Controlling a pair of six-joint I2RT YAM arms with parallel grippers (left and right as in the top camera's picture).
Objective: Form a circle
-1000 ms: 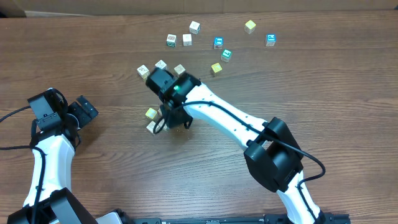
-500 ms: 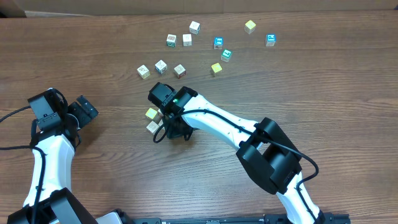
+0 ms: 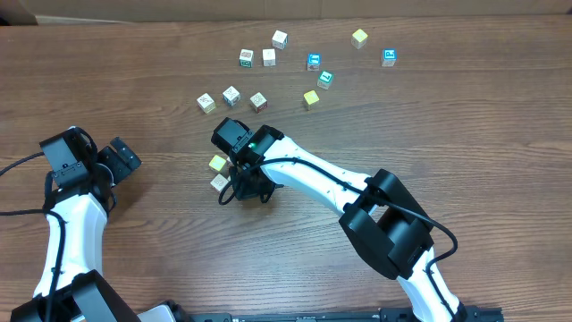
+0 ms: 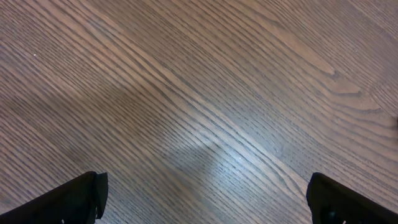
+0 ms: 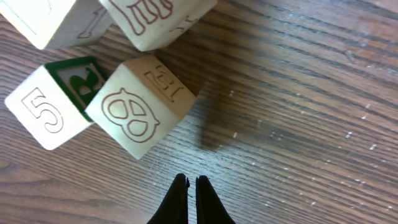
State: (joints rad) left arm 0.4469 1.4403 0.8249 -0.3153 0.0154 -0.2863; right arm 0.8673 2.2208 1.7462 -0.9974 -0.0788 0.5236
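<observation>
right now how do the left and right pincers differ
The left pincer stands wide open; the right pincer is shut. The left pincer has only the table wood below it; the right pincer sits just beside the four grouped cubes, not touching them. Both hold nothing.

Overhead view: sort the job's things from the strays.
Job: the cube cluster; the right pincer, shut beside it.
Lying about: row of three cubes; eight scattered cubes beyond that row.
</observation>
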